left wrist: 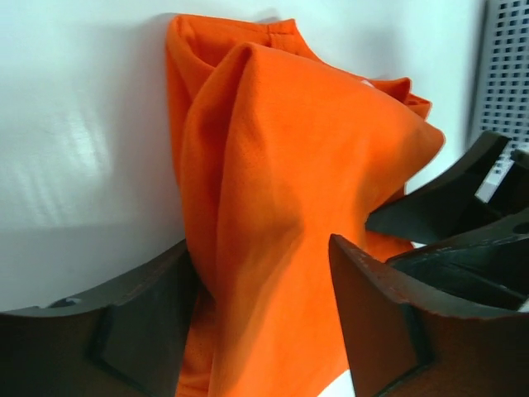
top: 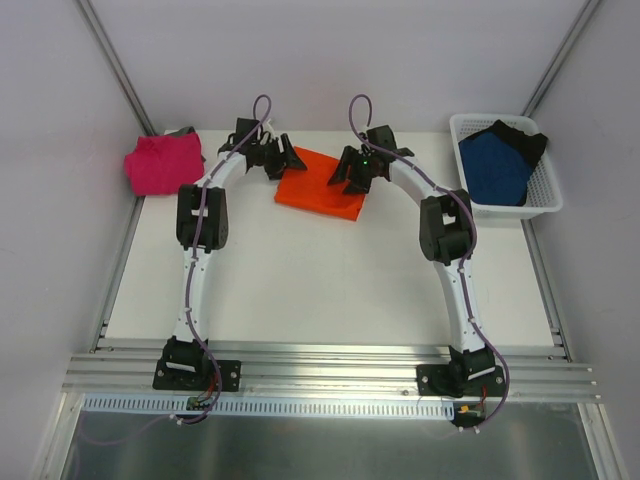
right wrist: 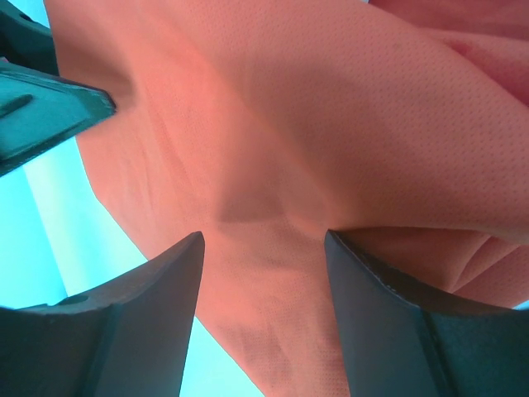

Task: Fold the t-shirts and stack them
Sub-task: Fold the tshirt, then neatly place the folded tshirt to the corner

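Left gripper (left wrist: 260, 248): orange t-shirt (top: 318, 188) ridged between its jaws, which stand apart; pinch unconfirmed. Right gripper (right wrist: 263, 240): jaws spread, flat cloth beyond them (presumably steadying the fold).

Black t-shirt (top: 532, 143) mostly under the dark blue t-shirt (top: 495, 170); orange t-shirt (left wrist: 281, 190) cut off by both wrist views' edges.

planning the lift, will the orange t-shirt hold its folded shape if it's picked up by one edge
Probably not: the orange t-shirt looks floppy, its cloth bunching into soft creases in the left wrist view, so it would likely sag and unfold. Lying flat, it seems thin and light.
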